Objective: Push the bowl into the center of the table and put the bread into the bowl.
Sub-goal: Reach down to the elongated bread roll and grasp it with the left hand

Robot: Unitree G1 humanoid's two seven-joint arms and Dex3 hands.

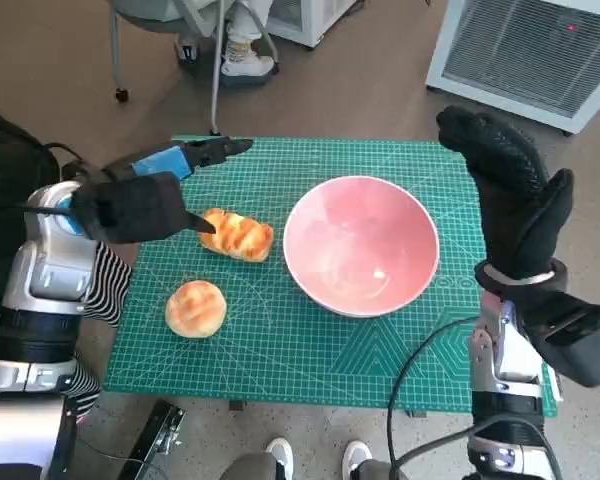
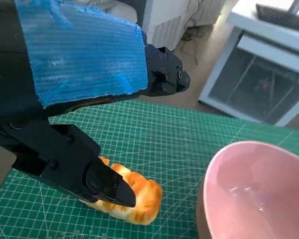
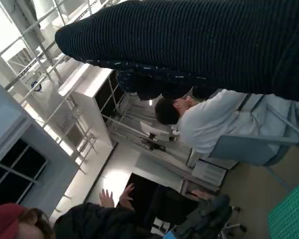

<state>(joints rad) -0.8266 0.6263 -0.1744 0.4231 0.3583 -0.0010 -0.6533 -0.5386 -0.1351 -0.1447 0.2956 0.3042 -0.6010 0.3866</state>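
A pink bowl (image 1: 361, 245) (image 2: 259, 189) stands on the green cutting mat (image 1: 280, 340), right of the middle. Left of it lies an elongated golden bread (image 1: 238, 235) (image 2: 134, 196), and a round bun (image 1: 195, 307) sits nearer the front left. My left hand (image 1: 145, 195) (image 2: 84, 99) hovers over the mat's left side, fingers spread and holding nothing, one black fingertip (image 2: 117, 191) just above the elongated bread. My gloved right hand (image 1: 515, 195) (image 3: 199, 45) is raised at the mat's right edge beside the bowl, fingers extended, empty.
A white appliance with a grille (image 1: 530, 50) stands on the floor at the back right. A chair and a person's foot (image 1: 242, 60) are behind the table. In the right wrist view, people (image 3: 209, 124) sit in the room.
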